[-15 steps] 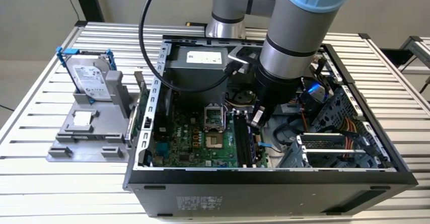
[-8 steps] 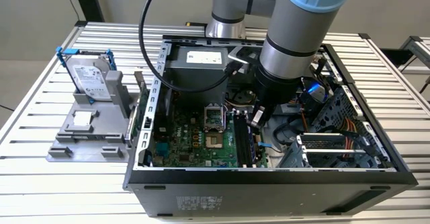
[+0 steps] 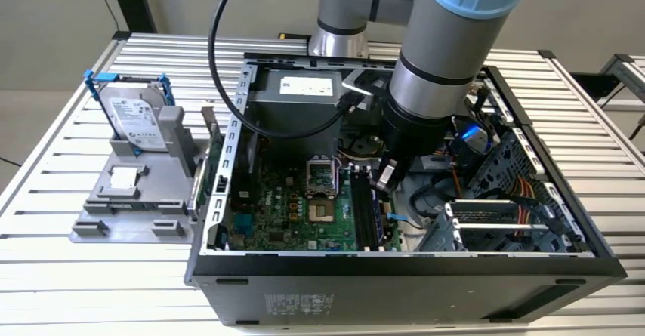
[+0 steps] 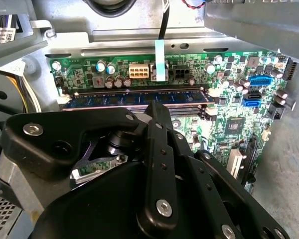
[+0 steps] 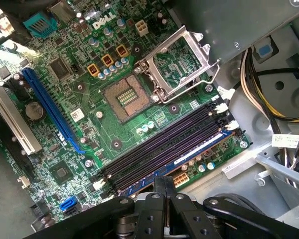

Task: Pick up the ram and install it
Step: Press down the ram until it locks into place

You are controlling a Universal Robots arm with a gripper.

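The ram (image 4: 134, 99), a bluish stick, lies seated in the long slot nearest the case wall, between white end clips; in the first wrist view the ram (image 5: 189, 149) runs beside the black slots (image 5: 159, 144). My gripper (image 3: 385, 181) hangs inside the open computer case over the slots. In both wrist views its black fingers are closed together, with nothing visible between them. The gripper (image 4: 154, 107) tip sits just above the middle of the ram, at the edge of the slot row; I cannot tell whether the gripper (image 5: 165, 182) touches it.
The open CPU socket (image 5: 127, 97) lies beside the slots. A silver hard drive (image 3: 136, 121) in a blue frame stands on a grey stand outside the case at the exterior view's left. Cable bundles (image 5: 269, 99) and a drive cage (image 3: 504, 215) crowd the case's other side.
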